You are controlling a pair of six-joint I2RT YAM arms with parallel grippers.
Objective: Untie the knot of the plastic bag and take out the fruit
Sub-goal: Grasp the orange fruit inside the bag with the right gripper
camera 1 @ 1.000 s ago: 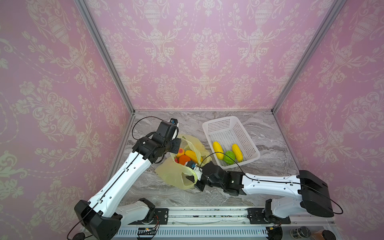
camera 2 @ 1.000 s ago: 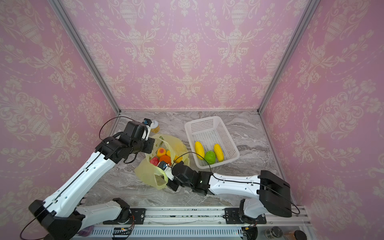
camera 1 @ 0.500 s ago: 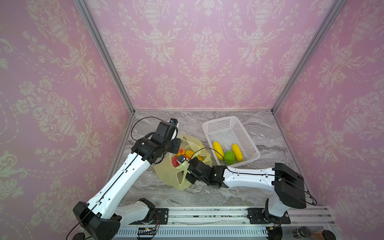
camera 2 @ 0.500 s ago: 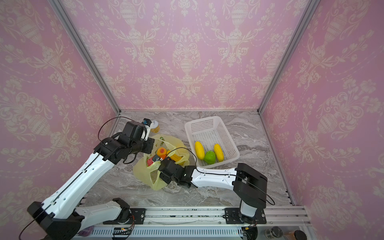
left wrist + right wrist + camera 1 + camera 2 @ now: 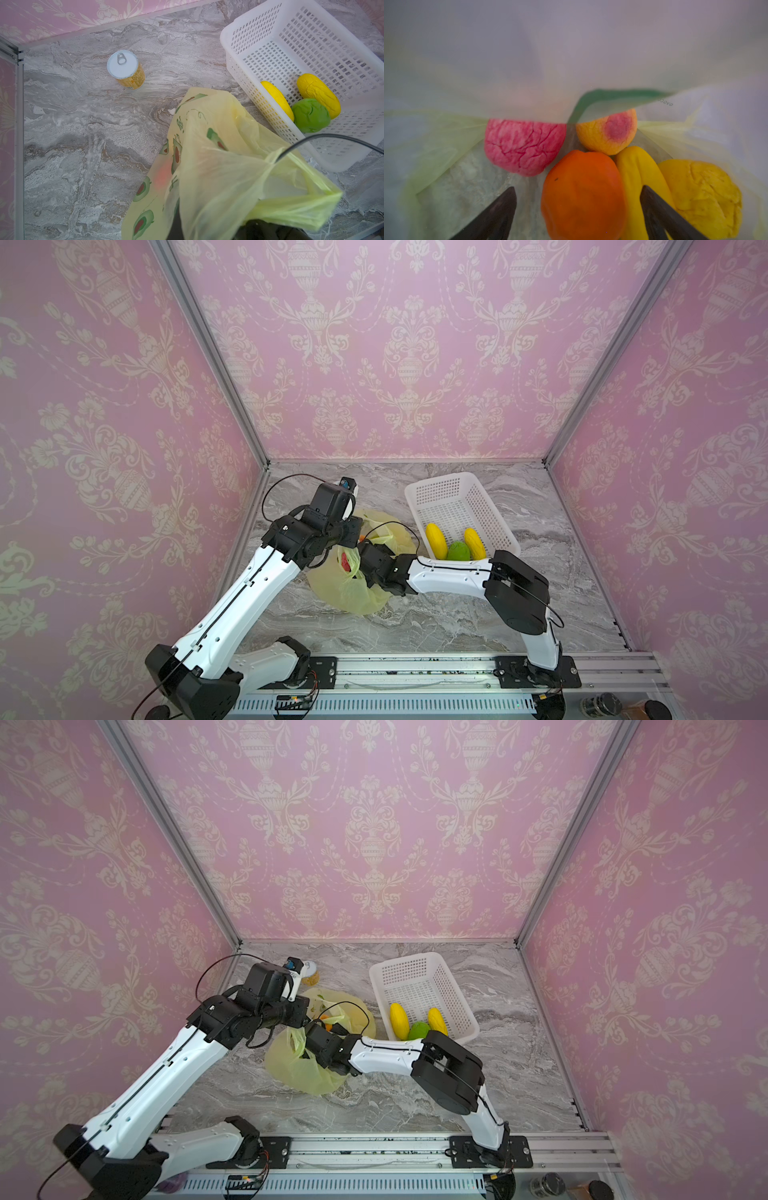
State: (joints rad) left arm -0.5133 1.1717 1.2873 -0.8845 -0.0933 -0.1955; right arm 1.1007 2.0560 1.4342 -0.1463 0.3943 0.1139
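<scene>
A: plastic bag (image 5: 353, 595) state?
B: Translucent yellow-green with avocado prints. Slumped just beside the white basket (image 5: 440, 489), mouth open, handle loop (image 5: 291, 176) stretched taut.
A: Fruit?
B: Five inside, clustered and touching: pink-red bumpy fruit (image 5: 523, 147), orange fruit (image 5: 583, 193), long yellow fruit (image 5: 639, 176), blushed yellow-orange fruit (image 5: 608, 133), lumpy yellow fruit (image 5: 702, 197).
A: Rest?
B: In the basket's near end: yellow pair (image 5: 434, 541) (image 5: 473, 543) flanking green bumpy fruit (image 5: 458, 551).

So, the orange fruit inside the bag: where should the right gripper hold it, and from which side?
Grip the orange fruit across its rounded middle, entering through the open mouth of the plastic bag, the way the right gripper points now. Its open fingers straddle the fruit. The long yellow fruit presses against one side, so that finger may need to slip between them.
</scene>
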